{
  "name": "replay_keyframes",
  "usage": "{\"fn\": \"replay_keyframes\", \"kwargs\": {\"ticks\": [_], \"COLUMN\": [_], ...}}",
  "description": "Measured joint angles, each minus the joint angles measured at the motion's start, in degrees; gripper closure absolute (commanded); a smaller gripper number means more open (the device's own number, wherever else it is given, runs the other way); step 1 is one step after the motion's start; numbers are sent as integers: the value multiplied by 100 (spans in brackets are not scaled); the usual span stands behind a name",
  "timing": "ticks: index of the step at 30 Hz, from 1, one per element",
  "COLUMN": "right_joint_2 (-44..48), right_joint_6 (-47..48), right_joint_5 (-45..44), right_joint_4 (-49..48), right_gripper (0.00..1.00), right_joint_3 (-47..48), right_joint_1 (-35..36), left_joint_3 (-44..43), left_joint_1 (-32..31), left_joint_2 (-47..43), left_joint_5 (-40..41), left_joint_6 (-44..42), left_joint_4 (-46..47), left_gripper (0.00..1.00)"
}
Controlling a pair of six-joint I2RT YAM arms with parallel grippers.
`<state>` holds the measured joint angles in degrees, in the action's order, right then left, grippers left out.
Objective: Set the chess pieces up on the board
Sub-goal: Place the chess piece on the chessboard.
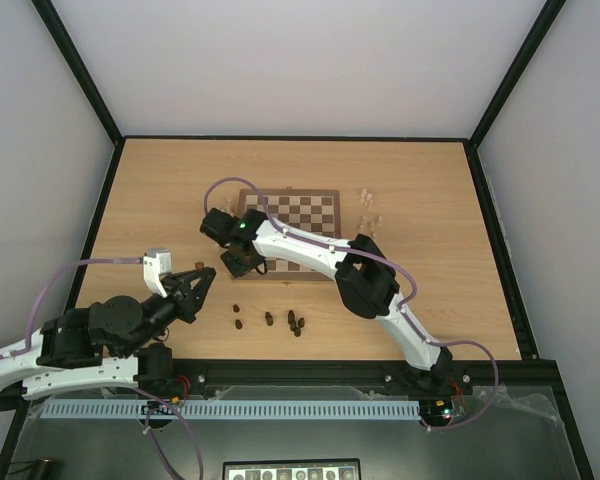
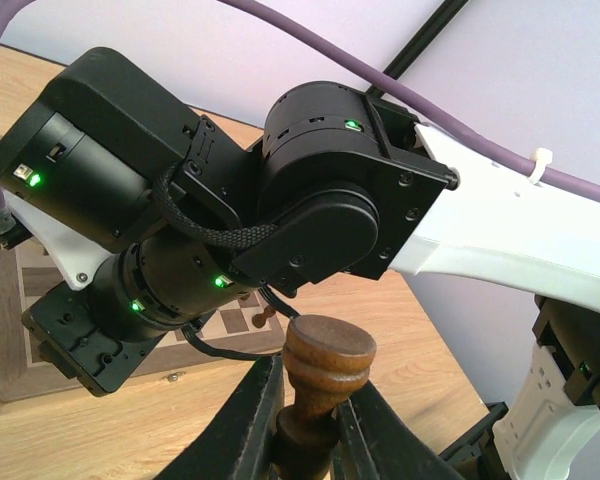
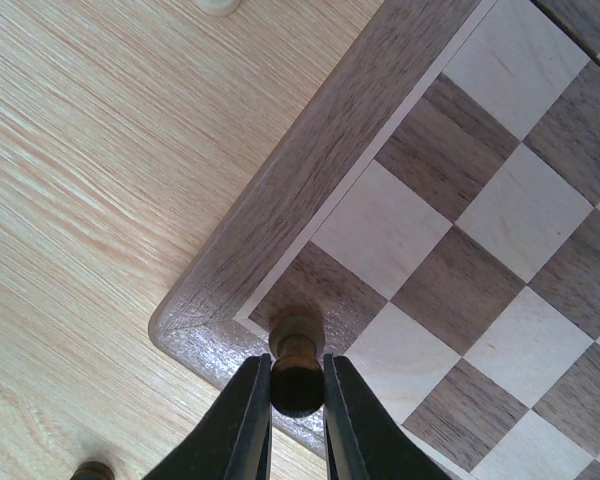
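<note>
The board (image 1: 315, 212) lies at the table's middle back. My right gripper (image 1: 243, 264) is at its near left corner, shut on a dark brown piece (image 3: 298, 385) whose base stands on or just over the corner dark square (image 3: 330, 290). My left gripper (image 1: 202, 284) hovers left of the board, shut on a larger dark brown piece (image 2: 325, 365) with a flat round top. Several dark pieces (image 1: 269, 318) lie on the table in front of the board. A few cream pieces (image 1: 366, 196) stand to the board's right.
The right arm (image 1: 320, 255) stretches across the board's near edge and fills the left wrist view (image 2: 310, 190). A small dark piece (image 2: 263, 318) lies by the board's edge. A cream piece (image 3: 218, 5) and a dark piece (image 3: 90, 470) sit off the board's corner.
</note>
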<state>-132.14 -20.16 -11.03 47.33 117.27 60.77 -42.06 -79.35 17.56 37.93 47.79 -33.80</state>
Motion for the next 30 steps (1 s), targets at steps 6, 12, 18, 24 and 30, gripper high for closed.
{"fn": "replay_keyframes", "kwargs": {"ticks": [6,12,18,24,30], "right_joint_2": [-22,-22,-31,-33,-35], "right_joint_6": [0,0,0,2,4], "right_joint_5": [-24,-39,-46,-44,-31], "right_joint_4": [-11,-13,-37,-72,-98], "right_gripper": [85,85,85,85,84], "right_joint_3": [0,0,0,0,-2], "right_joint_1": [0,-24,-48,-109,-184], "left_joint_3": [0,0,0,0,0], "left_joint_1": [0,0,0,0,0], "left_joint_2": [0,7,28,48,74], "left_joint_5": [2,0,0,0,0], "left_joint_6": [0,-2,-2,-4,-17], "left_joint_4": [2,4,4,9,37], "left_gripper": [87,87,87,87,87]}}
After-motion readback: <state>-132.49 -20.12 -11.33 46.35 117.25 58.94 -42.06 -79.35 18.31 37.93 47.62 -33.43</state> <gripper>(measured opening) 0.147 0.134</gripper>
